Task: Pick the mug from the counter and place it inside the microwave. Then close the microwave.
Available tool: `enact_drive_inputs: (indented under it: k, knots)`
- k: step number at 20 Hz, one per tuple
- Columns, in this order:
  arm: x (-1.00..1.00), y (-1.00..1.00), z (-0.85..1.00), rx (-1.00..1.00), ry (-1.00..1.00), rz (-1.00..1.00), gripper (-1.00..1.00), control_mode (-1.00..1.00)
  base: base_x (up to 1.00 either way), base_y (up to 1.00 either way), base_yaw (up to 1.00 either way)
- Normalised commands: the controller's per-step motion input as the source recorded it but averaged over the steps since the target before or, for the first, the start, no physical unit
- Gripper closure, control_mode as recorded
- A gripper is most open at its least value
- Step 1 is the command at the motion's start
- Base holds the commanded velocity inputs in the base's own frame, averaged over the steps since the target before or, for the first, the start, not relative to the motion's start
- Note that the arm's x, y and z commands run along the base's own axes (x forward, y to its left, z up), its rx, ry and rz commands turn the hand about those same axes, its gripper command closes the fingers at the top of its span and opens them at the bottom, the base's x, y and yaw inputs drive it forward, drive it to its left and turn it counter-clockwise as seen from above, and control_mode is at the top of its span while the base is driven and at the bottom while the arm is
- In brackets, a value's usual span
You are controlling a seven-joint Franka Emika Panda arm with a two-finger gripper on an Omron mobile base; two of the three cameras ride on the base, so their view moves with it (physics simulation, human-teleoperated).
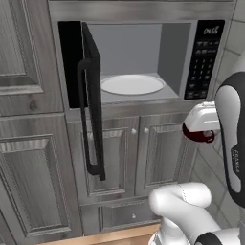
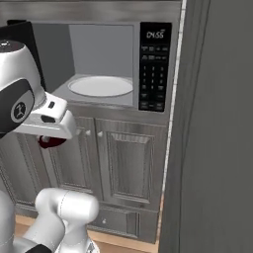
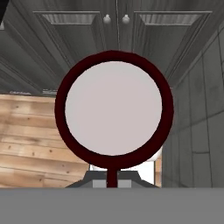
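Below open microwave [image 1: 143, 62]: mug [image 3: 113, 109] in jaws (pale inside showing), off counter

Microwave [image 1: 139, 57]: matt grey interior, smooth white turntable [image 1: 132, 84], glossy black glass door [image 1: 92, 72], brushed-metal surround. Cabinets [image 2: 131, 163]: grey wood, visible grain, small metal knobs. Mug [image 3: 113, 109]: smooth dark red rim, pale matt inside. Floor [image 3: 30, 140]: light wood planks.
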Motion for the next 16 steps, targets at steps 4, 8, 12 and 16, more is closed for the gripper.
enact_drive_inputs:
  k: [4,8,12,16]
  knots:
    - [0.00,0.00,0.00,0.00,0.00,0.00,1.00,1.00,0.33,0.37,0.00]
    - [0.00,0.00,0.00,0.00,0.00,0.00,1.00,1.00,0.02,0.29,0.00]
    - [0.00,0.00,0.00,0.00,0.00,0.00,1.00,1.00,0.00,0.03,0.00]
    - [0.00,0.00,0.00,0.00,0.00,0.00,1.00,1.00,0.00,0.00,0.00]
